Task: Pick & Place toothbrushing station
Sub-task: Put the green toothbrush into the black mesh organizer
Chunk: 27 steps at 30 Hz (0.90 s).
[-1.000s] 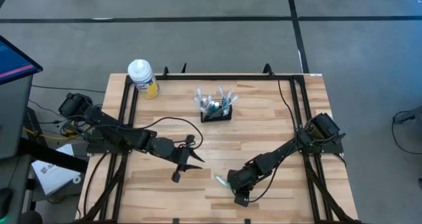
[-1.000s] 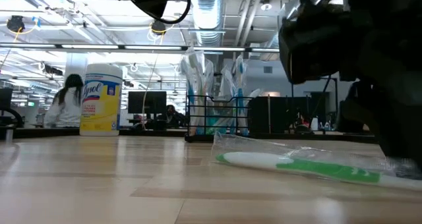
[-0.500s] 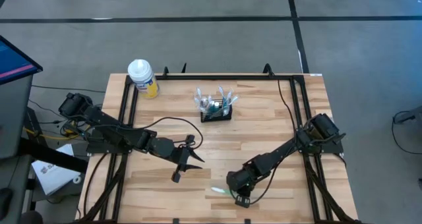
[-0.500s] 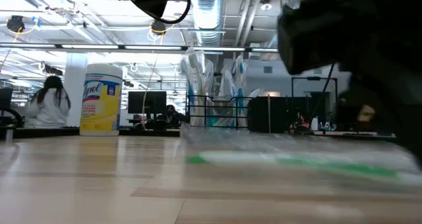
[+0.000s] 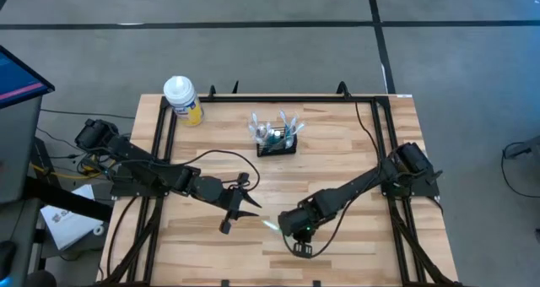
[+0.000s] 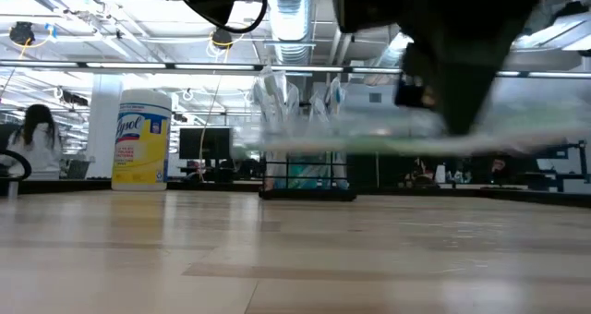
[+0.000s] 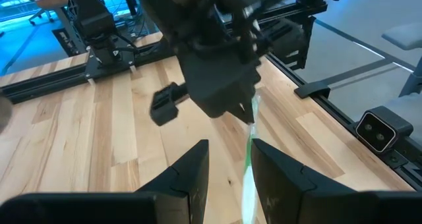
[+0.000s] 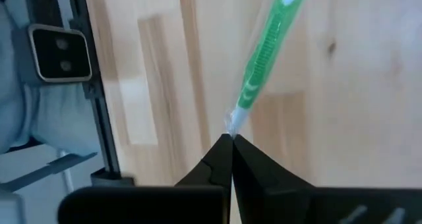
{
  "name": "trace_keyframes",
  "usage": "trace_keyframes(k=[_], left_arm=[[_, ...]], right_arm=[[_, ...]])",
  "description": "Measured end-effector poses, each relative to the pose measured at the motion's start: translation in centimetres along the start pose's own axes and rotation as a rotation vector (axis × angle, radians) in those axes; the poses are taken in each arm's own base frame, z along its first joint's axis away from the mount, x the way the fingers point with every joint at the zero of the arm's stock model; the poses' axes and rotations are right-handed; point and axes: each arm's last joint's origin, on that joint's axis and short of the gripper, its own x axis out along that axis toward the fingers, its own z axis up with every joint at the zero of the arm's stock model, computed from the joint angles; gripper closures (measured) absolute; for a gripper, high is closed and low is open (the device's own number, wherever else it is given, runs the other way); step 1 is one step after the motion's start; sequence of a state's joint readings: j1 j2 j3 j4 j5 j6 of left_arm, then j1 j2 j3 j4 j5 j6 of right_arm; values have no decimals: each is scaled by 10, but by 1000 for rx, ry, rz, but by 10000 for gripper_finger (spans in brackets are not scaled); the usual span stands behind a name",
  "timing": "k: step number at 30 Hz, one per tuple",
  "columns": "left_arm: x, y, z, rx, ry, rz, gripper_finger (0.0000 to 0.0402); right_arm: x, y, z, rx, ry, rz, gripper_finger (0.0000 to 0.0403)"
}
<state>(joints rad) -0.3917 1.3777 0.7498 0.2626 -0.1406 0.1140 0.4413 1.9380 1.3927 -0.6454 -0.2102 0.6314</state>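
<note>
The toothbrushing station (image 5: 277, 140), a small black wire-mesh box with wrapped brushes standing in it, rests on the wooden table toward its far middle; the low view also shows the station (image 6: 305, 171). My right gripper (image 5: 294, 230) hovers over the near middle, shut on a green toothbrush (image 8: 265, 53) in a clear wrapper. The toothbrush (image 6: 388, 144) is well above the tabletop. My left gripper (image 5: 242, 204) waits open just left of it, and the left wrist view shows the toothbrush (image 7: 249, 159) beyond those fingers. My right gripper pinches the toothbrush's wrapped neck between its two fingertips (image 8: 223, 151). The fingers come steeply from above and lie roughly in line with the brush. The toothbrush is lifted clear of the table and lies about level in the low view.
A yellow wipes canister with a white cap (image 5: 182, 100) stands at the table's far left corner. Black frame rails (image 5: 160, 143) run along the table's left, right and far edges. Bare wood lies between the station and the grippers.
My right gripper has risen and drifted toward the table's left, rolling somewhat. The green toothbrush, which lay flat on the table by the near edge, has come up with it and now hangs clear of the wood.
</note>
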Motion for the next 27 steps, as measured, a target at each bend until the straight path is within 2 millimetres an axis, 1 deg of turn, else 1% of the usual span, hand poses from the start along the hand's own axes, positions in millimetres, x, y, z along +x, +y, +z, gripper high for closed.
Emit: trace_keyframes(k=[7, 11, 17, 22, 27], left_arm=[[-1, -8, 1, 16, -4, -25, 294], [-2, -11, 1, 44, -6, -36, 294], [-2, -12, 1, 71, 0, 22, 294], [-4, -22, 3, 182, 2, 71, 292], [-8, -33, 4, 267, 8, 129, 267]], right_arm=[[-27, 2, 21, -64, -52, -45, 403], [-38, 1, 32, -87, -88, -36, 403], [-46, -2, 41, -92, -121, -30, 403], [-52, -6, 49, -103, -144, -27, 403], [-58, -13, 56, -103, -166, -28, 403]])
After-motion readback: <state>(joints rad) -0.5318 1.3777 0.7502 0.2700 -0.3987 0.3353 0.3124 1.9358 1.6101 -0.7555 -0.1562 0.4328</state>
